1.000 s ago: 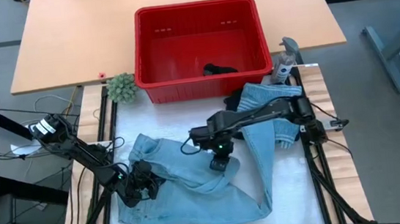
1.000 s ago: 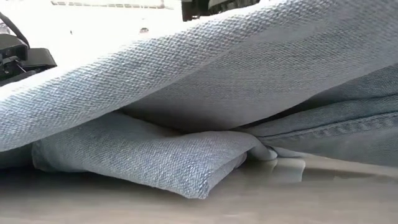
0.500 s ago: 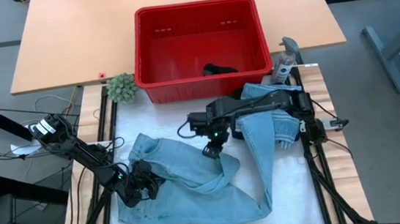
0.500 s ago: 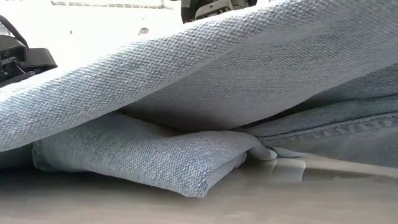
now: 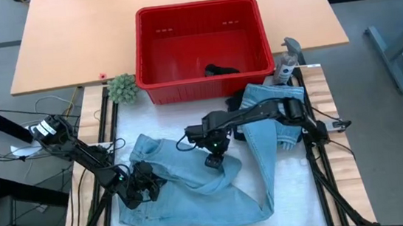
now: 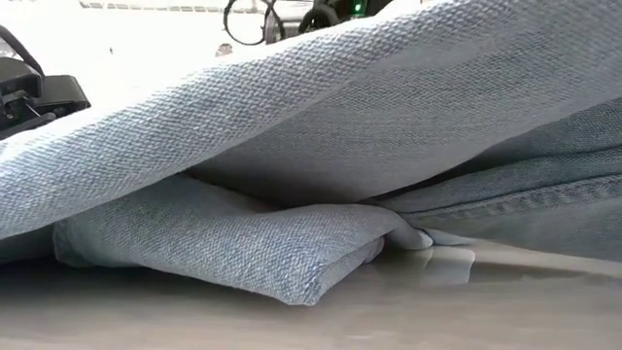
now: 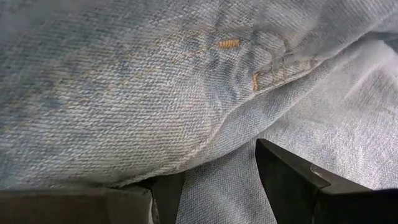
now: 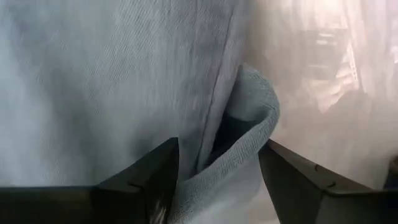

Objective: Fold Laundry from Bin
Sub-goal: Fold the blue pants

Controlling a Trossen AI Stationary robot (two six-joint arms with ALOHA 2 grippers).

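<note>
You have the jeans (image 5: 193, 184) spread in front of the bin (image 5: 201, 42), the left gripper (image 5: 140, 187) resting part open at the waist end while the right gripper (image 5: 216, 160), jaws apart around a fold of leg, looks poised to regrip.

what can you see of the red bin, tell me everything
The red bin is a large rectangular plastic tub with a rolled rim and small slots high in its walls. It stands upright at the table's far side, nearly empty, one dark cloth lying inside. The small green plant sits beside its left corner; light denim lies before it.
</note>
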